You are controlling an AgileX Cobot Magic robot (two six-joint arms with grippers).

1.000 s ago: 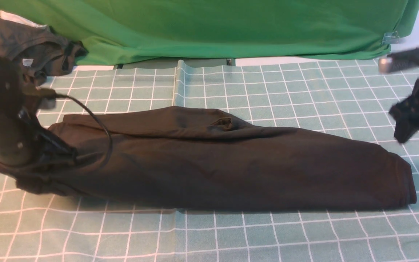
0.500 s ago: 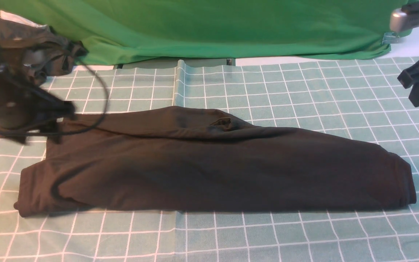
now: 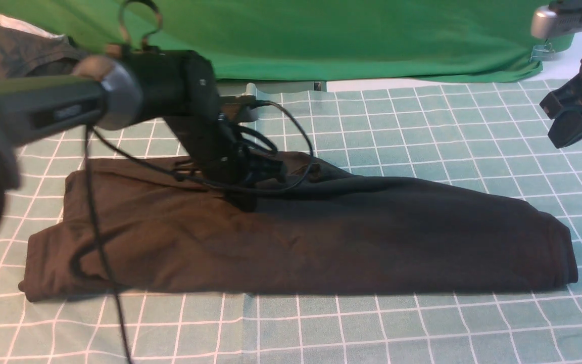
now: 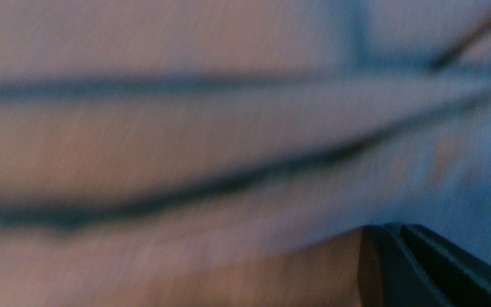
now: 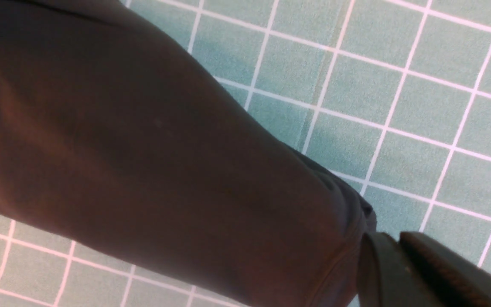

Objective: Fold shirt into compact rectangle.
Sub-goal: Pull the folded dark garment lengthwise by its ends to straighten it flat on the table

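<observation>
Shirt (image 3: pixel 372 242): folded lengthwise into a long band, stretched from 9 to 3 o'clock across checked mat (image 3: pixel 372 323). Judged roughly halfway; crosswise folds into a compact rectangle not yet made. Left gripper (image 3: pixel 244 201), jaws together, tip down on cloth just off centre, toward 11 o'clock. Right gripper (image 3: pixel 559 124), likewise closed and empty, hovered at 2 o'clock.

The view is very blurred. The shirt (image 4: pixel 177 140) fills almost all of it, very close to the camera, with two long dark creases running across. In one corner the dark left gripper (image 4: pixel 399 243) shows, its fingers (image 4: pixel 441 264) pressed together.
</observation>
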